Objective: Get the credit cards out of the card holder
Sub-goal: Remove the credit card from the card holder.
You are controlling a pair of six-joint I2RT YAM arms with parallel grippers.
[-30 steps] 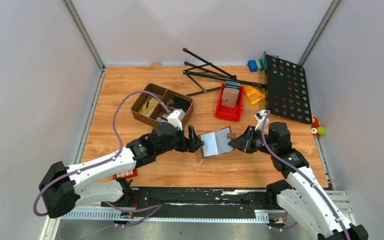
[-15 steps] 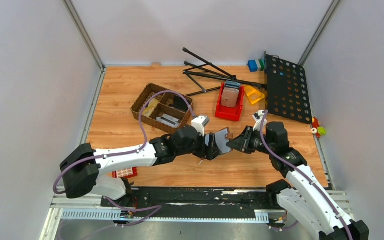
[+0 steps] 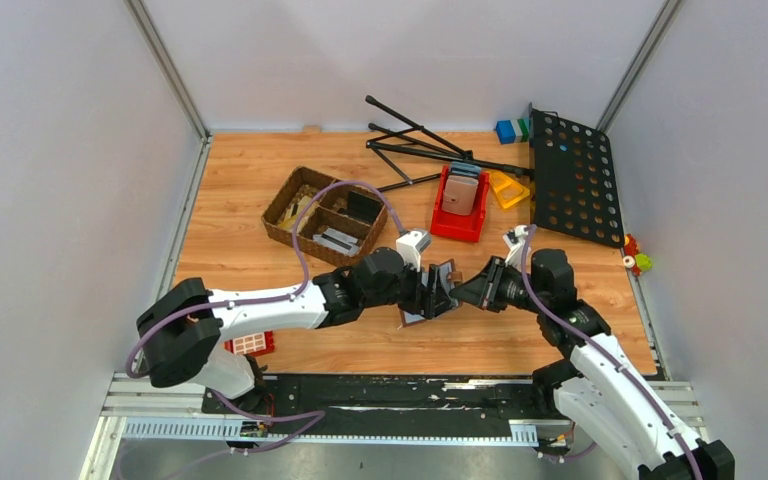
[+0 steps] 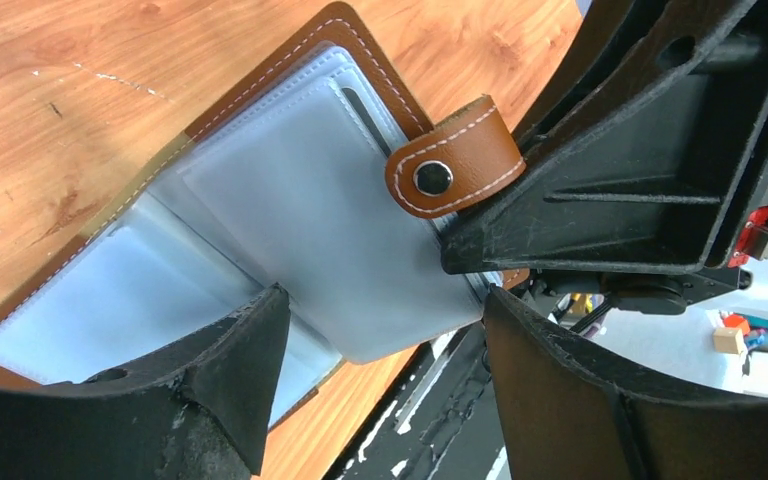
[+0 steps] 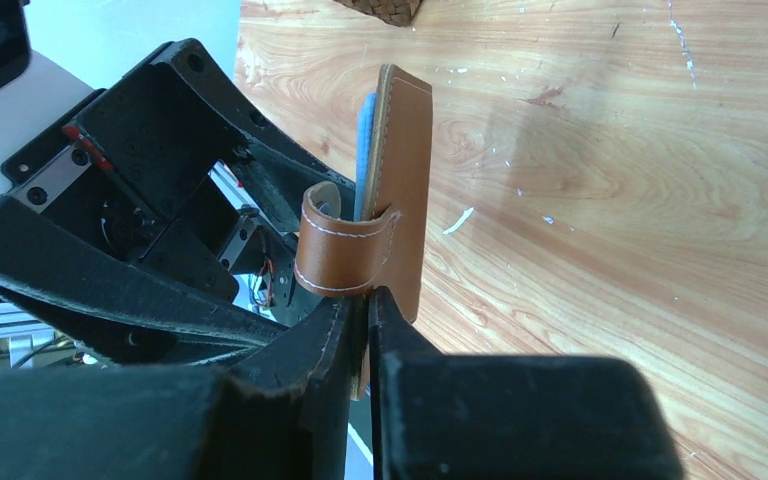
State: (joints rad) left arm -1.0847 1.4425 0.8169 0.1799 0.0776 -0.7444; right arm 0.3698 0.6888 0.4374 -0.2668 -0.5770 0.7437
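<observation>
The brown card holder [image 4: 360, 60] hangs open in the air, above the wood. My right gripper [image 5: 368, 310] is shut on the cover's edge, just below the tab clasp [image 5: 345, 250]. In the top view it meets the holder [image 3: 444, 272] at mid-table, right gripper [image 3: 468, 290]. My left gripper [image 4: 385, 330] is open, its fingers [image 4: 230, 390] on either side of the lower corner of the pale grey sleeves [image 4: 340, 230], without pinching them. The credit cards cannot be told apart from the sleeves. The left gripper [image 3: 430, 292] covers most of the holder from above.
A wicker basket [image 3: 325, 210] stands behind the left arm. A red bin [image 3: 460, 210] with a pinkish slab, a black folding stand [image 3: 415, 145], a yellow piece [image 3: 508, 188] and a black perforated panel [image 3: 575, 180] fill the back right. A red gridded block [image 3: 250, 344] lies near the front left.
My left arm has swung right from beside the holder onto its sleeves, jaws narrowing slightly. The right gripper has kept its grip and barely moved.
</observation>
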